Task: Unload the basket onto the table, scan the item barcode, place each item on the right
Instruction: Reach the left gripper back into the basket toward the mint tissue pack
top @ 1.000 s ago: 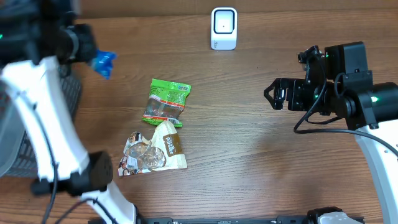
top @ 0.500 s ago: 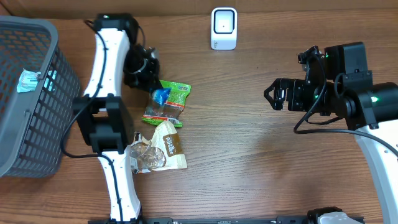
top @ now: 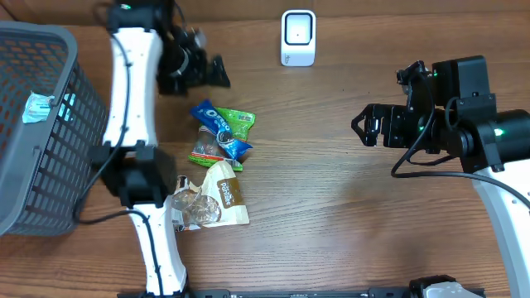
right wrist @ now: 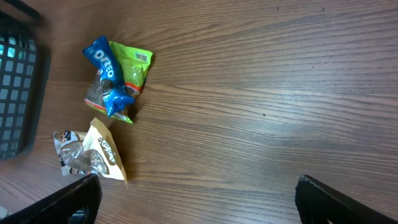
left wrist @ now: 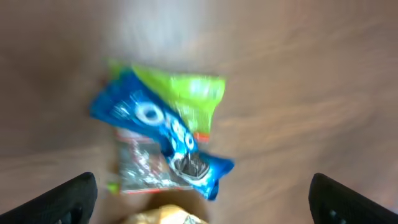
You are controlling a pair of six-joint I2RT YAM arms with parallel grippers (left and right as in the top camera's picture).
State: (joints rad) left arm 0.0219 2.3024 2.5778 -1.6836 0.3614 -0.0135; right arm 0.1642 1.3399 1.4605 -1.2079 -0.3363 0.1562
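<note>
A blue Oreo packet (top: 217,128) lies loose across a green snack packet (top: 238,122) on the wooden table, left of centre. My left gripper (top: 217,73) hangs open just above and behind them, holding nothing. In the left wrist view, which is blurred, the Oreo packet (left wrist: 163,132) and green packet (left wrist: 189,94) sit between the wide-spread dark fingers (left wrist: 68,199). The white barcode scanner (top: 298,37) stands at the table's far edge. My right gripper (top: 364,126) hovers open at the right, empty, and its view takes in the Oreo packet (right wrist: 106,70) from afar.
A tan and clear snack packet (top: 207,197) lies in front of the pile. A grey basket (top: 33,157) stands at the left edge with a pale packet (top: 37,106) inside. The left arm's white links (top: 132,99) stretch along the basket's right side.
My left arm swung from over the basket to the pile with the blue packet, then opened and pulled back. The packet now rests on the green one. The right arm stayed still.
</note>
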